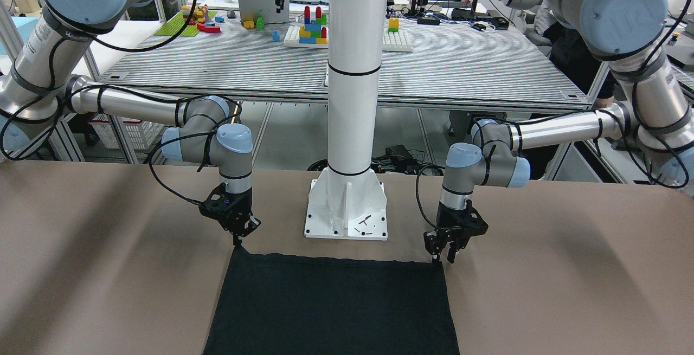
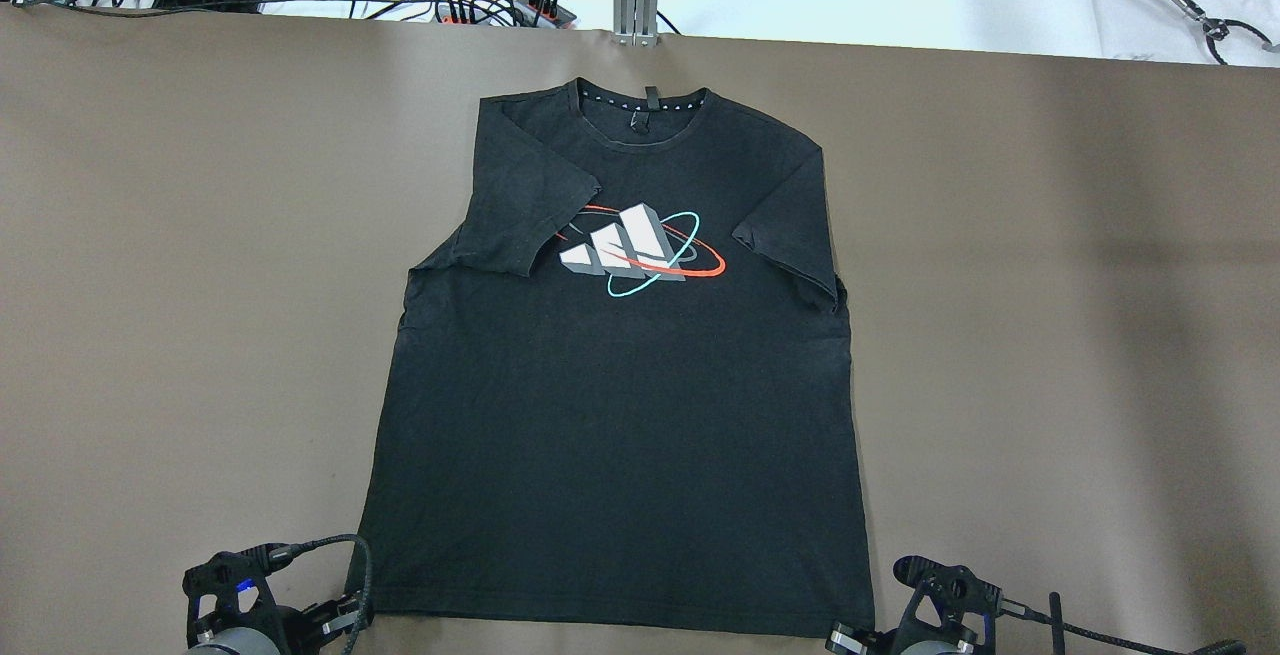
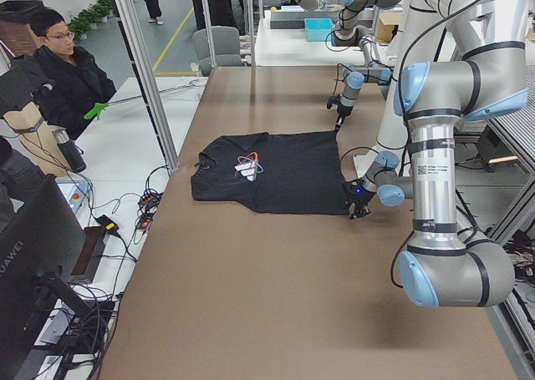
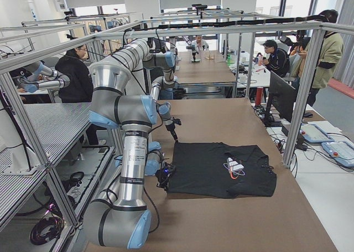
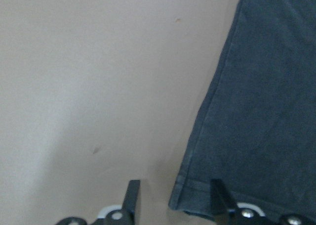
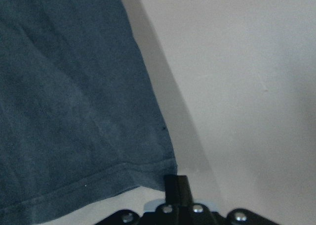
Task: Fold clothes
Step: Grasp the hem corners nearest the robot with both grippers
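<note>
Grabbing both near corners evenly matters: the black shirt [image 2: 620, 415] lies flat on the bench [image 2: 200, 285], the right claw [image 1: 238, 238] looks pinched on one corner, the left claw [image 1: 442, 256] (spread around the other) should squeeze before lifting.

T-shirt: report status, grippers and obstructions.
Left gripper open, straddling hem corner. Right gripper shut at other corner, grip unconfirmed. T-shirt flat, sleeves folded in. Nothing seen on it.
</note>
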Controlling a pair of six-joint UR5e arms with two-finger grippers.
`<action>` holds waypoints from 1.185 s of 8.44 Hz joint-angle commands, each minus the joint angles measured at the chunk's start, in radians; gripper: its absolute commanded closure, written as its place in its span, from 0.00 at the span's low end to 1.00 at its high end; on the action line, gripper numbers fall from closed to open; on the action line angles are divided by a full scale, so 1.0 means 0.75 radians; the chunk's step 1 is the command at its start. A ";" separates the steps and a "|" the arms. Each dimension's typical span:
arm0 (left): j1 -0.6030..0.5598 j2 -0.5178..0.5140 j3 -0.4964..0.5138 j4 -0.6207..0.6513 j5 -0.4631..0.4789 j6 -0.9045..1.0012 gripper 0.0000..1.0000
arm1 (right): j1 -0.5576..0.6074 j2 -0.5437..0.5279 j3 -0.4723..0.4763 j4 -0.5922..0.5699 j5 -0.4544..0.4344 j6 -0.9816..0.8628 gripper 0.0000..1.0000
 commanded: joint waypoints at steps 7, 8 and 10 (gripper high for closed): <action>0.002 0.001 -0.019 0.004 -0.008 0.013 1.00 | 0.004 -0.003 -0.003 0.000 -0.001 0.000 1.00; 0.002 -0.001 -0.023 0.004 -0.008 0.015 1.00 | 0.004 -0.001 -0.001 0.000 -0.001 0.000 1.00; -0.005 0.011 -0.050 0.004 -0.008 0.023 1.00 | 0.006 -0.001 0.010 0.000 -0.001 0.000 1.00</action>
